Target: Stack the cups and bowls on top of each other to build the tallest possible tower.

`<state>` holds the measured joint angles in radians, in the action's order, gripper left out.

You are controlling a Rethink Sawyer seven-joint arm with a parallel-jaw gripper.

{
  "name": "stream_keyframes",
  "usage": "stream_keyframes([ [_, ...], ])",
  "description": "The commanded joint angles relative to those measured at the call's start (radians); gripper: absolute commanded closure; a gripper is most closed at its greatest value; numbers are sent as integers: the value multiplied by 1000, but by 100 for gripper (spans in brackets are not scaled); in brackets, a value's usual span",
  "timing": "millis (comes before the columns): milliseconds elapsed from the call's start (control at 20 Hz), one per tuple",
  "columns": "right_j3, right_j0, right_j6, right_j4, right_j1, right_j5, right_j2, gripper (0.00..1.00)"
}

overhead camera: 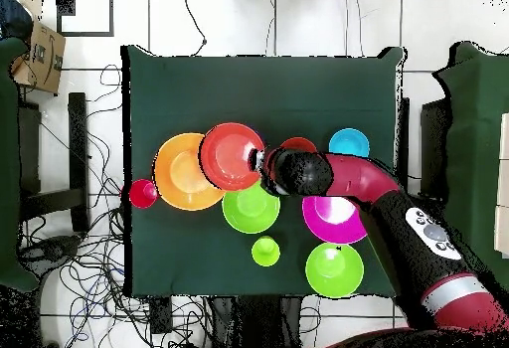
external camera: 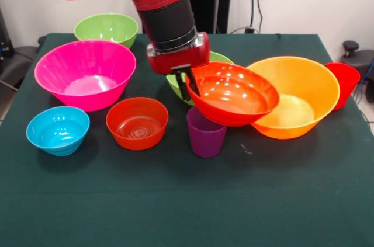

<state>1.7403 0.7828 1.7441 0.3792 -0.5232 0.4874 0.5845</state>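
Gripper (external camera: pixel 189 85) clamped on rim of red-orange bowl (external camera: pixel 234 93), bowl lifted & tilted, partly over big orange bowl (external camera: pixel 301 104) and purple cup (external camera: pixel 205 132). Other bowls sit separately on table (external camera: pixel 187 200).

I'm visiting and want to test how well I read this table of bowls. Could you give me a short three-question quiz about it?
1. True or false: the gripper holds the red-orange bowl by its rim, tilted and lifted off the table.
2. Which thing stands just in front of and below the held bowl in the front view? A) the purple cup B) the blue bowl C) the pink bowl
3. Fill in: the red cup stands beside the large ______ bowl.

Key: 1 true; 2 A; 3 orange.
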Motion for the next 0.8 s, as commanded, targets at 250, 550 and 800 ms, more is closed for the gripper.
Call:
stream_keyframes([
  [250,-83,-4,-155,135,48,77,-36,0],
  [550,-79,-14,-149,139,49,135,-43,0],
  [800,-70,-16,-145,142,50,166,-44,0],
])
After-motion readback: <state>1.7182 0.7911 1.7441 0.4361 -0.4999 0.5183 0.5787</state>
